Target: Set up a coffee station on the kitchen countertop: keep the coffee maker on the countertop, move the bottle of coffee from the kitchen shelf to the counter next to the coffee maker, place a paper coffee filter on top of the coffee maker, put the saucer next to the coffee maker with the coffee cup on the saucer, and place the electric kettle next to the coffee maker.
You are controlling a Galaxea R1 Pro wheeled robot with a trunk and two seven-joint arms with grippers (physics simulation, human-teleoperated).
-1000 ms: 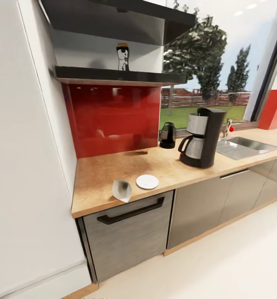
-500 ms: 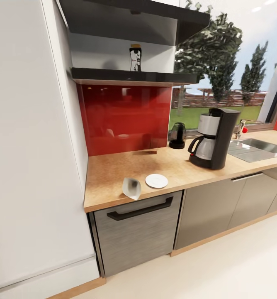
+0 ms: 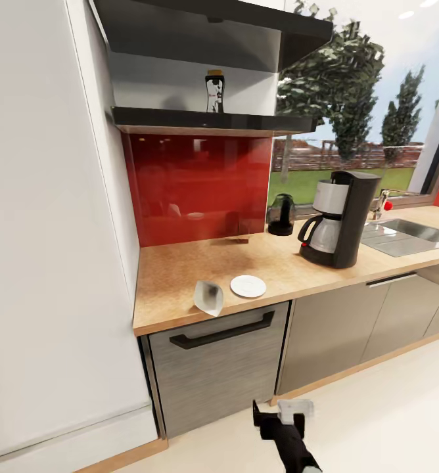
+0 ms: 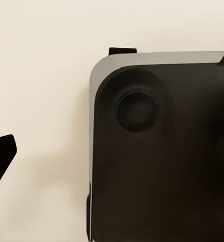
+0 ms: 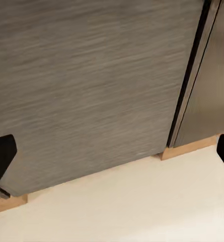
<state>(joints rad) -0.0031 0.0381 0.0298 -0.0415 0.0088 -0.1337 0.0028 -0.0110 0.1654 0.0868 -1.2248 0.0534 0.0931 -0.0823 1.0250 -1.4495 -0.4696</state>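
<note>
The right gripper (image 3: 280, 412) is rising into sight low by the dishwasher front (image 3: 216, 368), its fingers spread with nothing between them; the left one's state I cannot tell. The bottle of coffee (image 3: 214, 92) is waiting up on the shelf (image 3: 206, 119), the paper coffee filter (image 3: 208, 297) sitting near the counter's edge beside the saucer (image 3: 248, 286), the coffee maker (image 3: 341, 218) standing further along. A careless reach is likely to knock that filter off.

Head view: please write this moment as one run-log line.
phase: approach | coffee bottle: on shelf | saucer: countertop | right gripper: open, empty
</note>
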